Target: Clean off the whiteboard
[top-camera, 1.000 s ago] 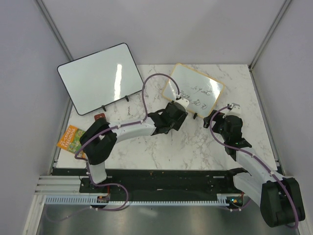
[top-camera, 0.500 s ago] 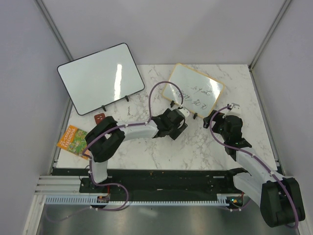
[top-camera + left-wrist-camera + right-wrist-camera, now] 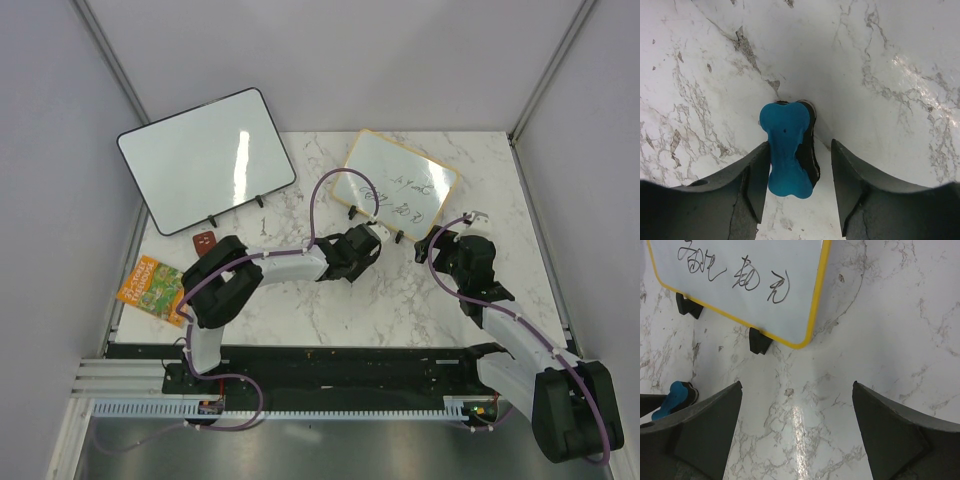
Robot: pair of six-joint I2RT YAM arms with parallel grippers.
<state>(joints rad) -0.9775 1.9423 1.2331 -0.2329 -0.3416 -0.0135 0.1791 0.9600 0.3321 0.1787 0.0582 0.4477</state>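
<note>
Your left arm folds up from its base at the near left, then its forearm runs low and to the right across the marble counter (image 3: 300,310). Its wrist ends just near of the whiteboard (image 3: 400,190). The left end effector (image 3: 800,147) points down at the counter and stands partly open around a blue eraser (image 3: 785,150) with a black pad. The eraser lies flat between the fingers. The left finger is at its edge, while a clear gap separates it from the right finger, so nothing is clamped.

Your right arm rises from the near right and reaches toward the far left. Its right end effector (image 3: 796,390) is spread wide and holds nothing, aimed at the counter just near of the whiteboard's near right corner.

The whiteboard stands at the far centre-right of the counter on small black feet, with dark handwriting on its face. A larger black-framed board (image 3: 205,160) sits at the far left.
</note>
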